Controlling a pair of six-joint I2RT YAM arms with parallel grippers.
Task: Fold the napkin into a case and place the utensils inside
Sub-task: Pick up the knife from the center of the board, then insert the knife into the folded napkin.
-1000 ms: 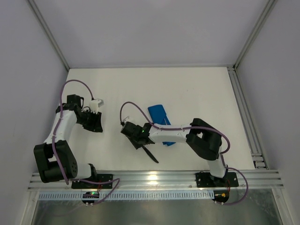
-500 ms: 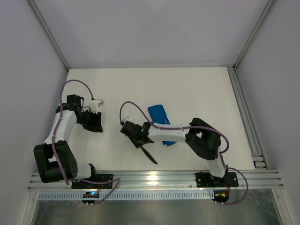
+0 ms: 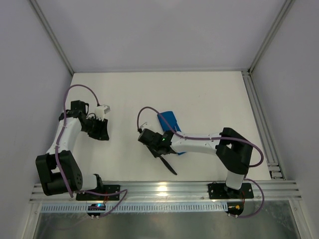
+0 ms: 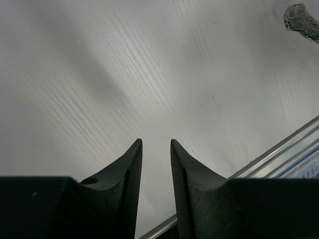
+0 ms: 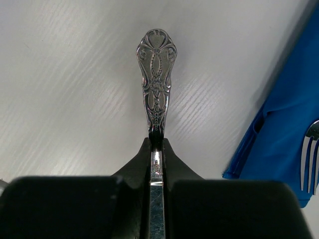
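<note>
The napkin lies folded as a narrow blue case (image 3: 168, 121) mid-table, and shows at the right edge of the right wrist view as blue cloth (image 5: 289, 129). Fork tines (image 5: 311, 154) rest on it there. My right gripper (image 3: 160, 152) (image 5: 156, 142) is shut on the silver knife (image 3: 170, 168), just left of the case. The knife's ornate handle (image 5: 156, 74) sticks out past the fingertips above the white table. My left gripper (image 3: 99, 130) (image 4: 156, 144) hovers at the far left with its jaws narrowly open and nothing between them.
An aluminium rail (image 3: 164, 188) runs along the near table edge and another (image 3: 261, 124) along the right side. White walls enclose the table. A utensil's handle end (image 4: 301, 20) shows at the top right of the left wrist view.
My right gripper has closed on the knife and shifted right toward the case with it, the elbow swinging right. The left arm has stayed still.
</note>
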